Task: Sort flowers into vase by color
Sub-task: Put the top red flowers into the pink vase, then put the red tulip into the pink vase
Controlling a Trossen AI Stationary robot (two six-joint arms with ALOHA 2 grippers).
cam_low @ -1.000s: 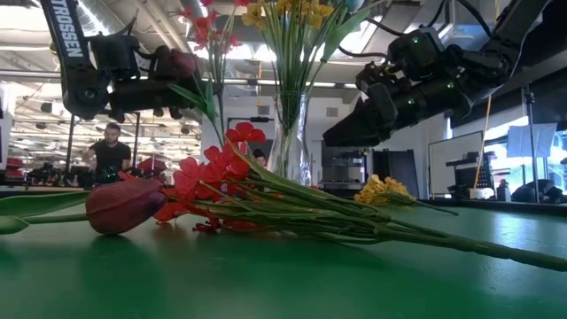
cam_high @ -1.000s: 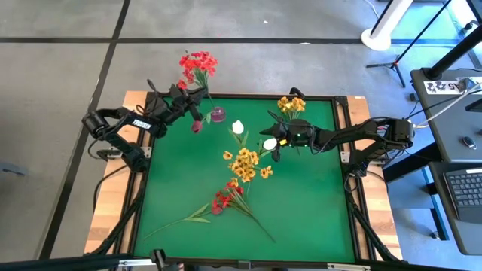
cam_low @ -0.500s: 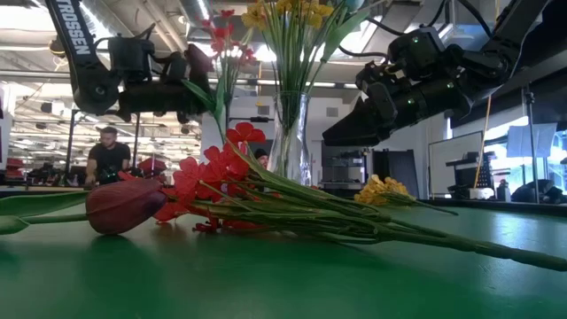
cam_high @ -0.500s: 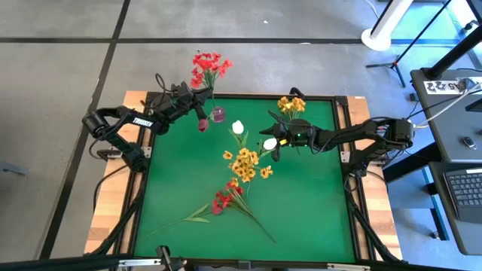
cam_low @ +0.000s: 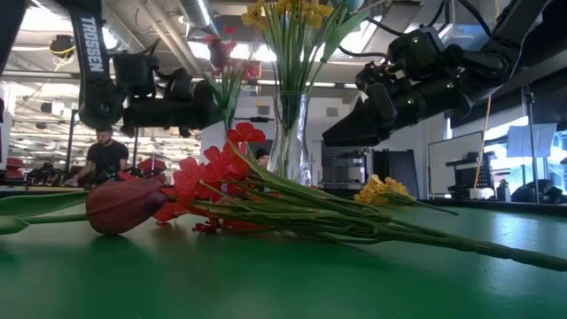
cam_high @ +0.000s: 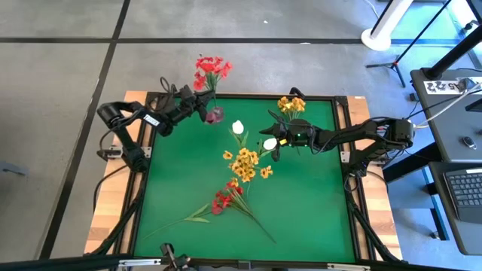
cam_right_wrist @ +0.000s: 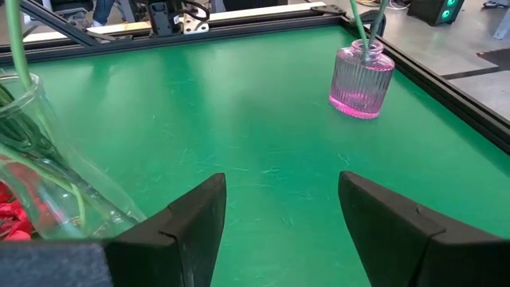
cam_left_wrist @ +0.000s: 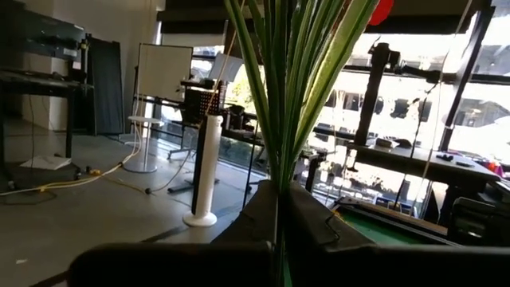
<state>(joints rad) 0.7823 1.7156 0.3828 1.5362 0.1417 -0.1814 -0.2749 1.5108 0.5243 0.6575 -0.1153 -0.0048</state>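
Observation:
My left gripper [cam_high: 197, 111] is shut on a red blossom spray [cam_high: 210, 66] beside the pink vase [cam_high: 217, 114] at the table's far edge. In the right wrist view green stems [cam_right_wrist: 362, 24] reach down into that vase's [cam_right_wrist: 362, 81] mouth. My right gripper [cam_high: 277, 144] hangs open above the table next to a white bud [cam_high: 269, 143]. A clear vase of yellow blossoms [cam_high: 291, 104] stands near the table's middle. A yellow cluster [cam_high: 245, 162] and a red spray [cam_high: 226, 199] lie flat on the green mat. My left gripper pinches the red spray's bundle of green stems [cam_left_wrist: 279, 159] between its two fingers, below the blossoms. The fingers come about level from the table's left, lying across the stems. The spray stands nearly upright, blossoms above, its lower stems in the pink vase [cam_high: 217, 114].
The raised black frame [cam_high: 248, 95] edges the green mat. In the low view a dark red bud [cam_low: 124, 205] and red blossoms [cam_low: 213, 173] lie close to the camera. A person [cam_low: 106, 155] is in the room beyond. The mat's near right part [cam_high: 309, 211] is bare.
My left gripper has carried the red spray toward the table's right and downward to the pink vase, and the spray has turned more upright, its blossoms shifting right above the vase.

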